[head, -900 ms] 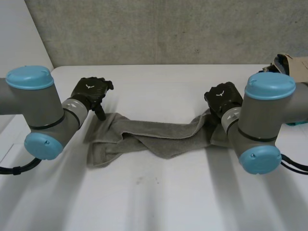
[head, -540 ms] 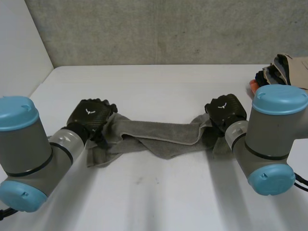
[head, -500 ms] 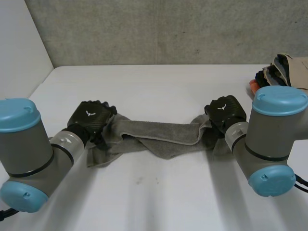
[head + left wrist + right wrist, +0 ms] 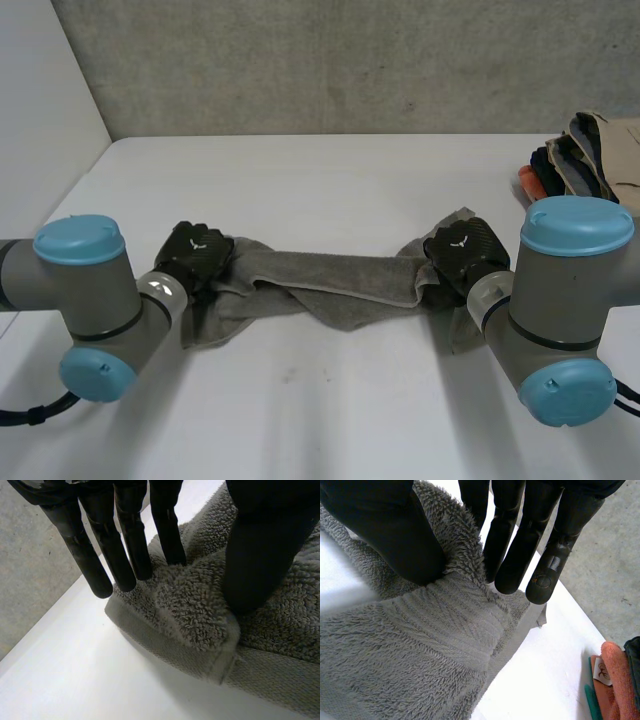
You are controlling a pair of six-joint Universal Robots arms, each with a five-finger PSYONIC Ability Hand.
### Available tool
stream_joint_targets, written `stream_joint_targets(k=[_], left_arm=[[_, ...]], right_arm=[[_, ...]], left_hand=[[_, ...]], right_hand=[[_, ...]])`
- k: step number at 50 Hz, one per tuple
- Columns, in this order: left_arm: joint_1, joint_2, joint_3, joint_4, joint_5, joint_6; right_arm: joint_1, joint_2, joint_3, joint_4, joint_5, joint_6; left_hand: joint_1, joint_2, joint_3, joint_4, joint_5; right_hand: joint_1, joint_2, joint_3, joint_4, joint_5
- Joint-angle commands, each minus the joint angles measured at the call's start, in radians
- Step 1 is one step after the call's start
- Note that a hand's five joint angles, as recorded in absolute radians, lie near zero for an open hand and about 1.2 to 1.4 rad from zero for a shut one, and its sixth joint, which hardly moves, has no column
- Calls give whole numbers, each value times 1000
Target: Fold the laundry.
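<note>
A grey terry towel (image 4: pixel 340 280) lies bunched in a long strip across the white table (image 4: pixel 320 180). My left hand (image 4: pixel 195 252) sits on its left end. Seen from the left wrist, the thumb (image 4: pixel 260 555) presses into the towel (image 4: pixel 200 605) and a ridge of pile is pinched between it and the nearest straight finger (image 4: pixel 167 525), close to a hemmed corner. My right hand (image 4: pixel 462 252) is on the right end. There the thumb (image 4: pixel 385 530) and fingers (image 4: pixel 505 535) squeeze a raised fold of the towel (image 4: pixel 420 645) near its woven band.
A pile of folded clothes (image 4: pixel 580 155) in tan, dark and orange lies at the table's far right edge, just beyond my right arm; its orange edge (image 4: pixel 617 675) lies past the right hand's fingertips. A grey wall runs behind the table.
My left hand moved from beyond the towel's left end down onto it and closed on the pile. The right hand stayed on the right end, where a corner now sticks up behind it.
</note>
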Motion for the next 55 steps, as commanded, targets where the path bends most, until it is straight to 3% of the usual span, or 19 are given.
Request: stream_joint_targets(k=[1, 15, 18, 21, 22, 29, 33, 36, 38, 42, 49, 55], left_arm=[[-3, 10, 15, -17, 6, 0], [7, -17, 121, -93, 9, 69], [7, -63, 151, -93, 9, 82], [7, -122, 205, -94, 9, 89], [7, -137, 225, -93, 9, 92], [11, -235, 426, -74, 6, 164], [16, -260, 634, 15, -2, 206], [34, -249, 759, 142, -8, 169], [48, -231, 827, 258, -10, 107], [57, -168, 903, 386, -22, 16], [77, -73, 914, 424, -82, -78], [80, 18, 721, 420, -79, -116]], right_arm=[[1, 6, -13, 0, -2, -16], [5, 15, -43, 0, -3, -45], [5, 27, -54, 0, -3, -54], [5, 55, -85, 2, -3, -68], [5, 69, -108, 2, -3, -80], [7, 171, -285, -26, 2, -201], [7, 237, -436, -162, -14, -281], [2, 280, -545, -366, -64, -321], [-4, 297, -623, -530, -144, -331], [-22, 296, -736, -697, -234, -317], [-28, 282, -870, -704, -219, -207], [-27, 204, -761, -620, -213, -188]], left_hand=[[133, 133, 133, 132, 147], [156, 156, 156, 155, 170], [259, 258, 258, 258, 273], [520, 519, 519, 518, 533], [605, 604, 604, 603, 618], [605, 605, 605, 604, 619], [605, 605, 605, 604, 619], [605, 605, 605, 604, 619], [605, 605, 605, 604, 619], [605, 605, 605, 604, 619], [605, 605, 605, 604, 619], [605, 605, 605, 604, 619]], right_hand=[[411, 218, 213, 208, 242], [411, 218, 213, 208, 242], [411, 218, 213, 208, 242], [411, 218, 213, 208, 242], [411, 218, 213, 208, 242], [411, 218, 213, 208, 242], [411, 218, 213, 208, 242], [411, 218, 213, 208, 242], [411, 218, 213, 208, 242], [411, 218, 213, 208, 242], [411, 218, 213, 208, 242], [411, 218, 213, 208, 242]])
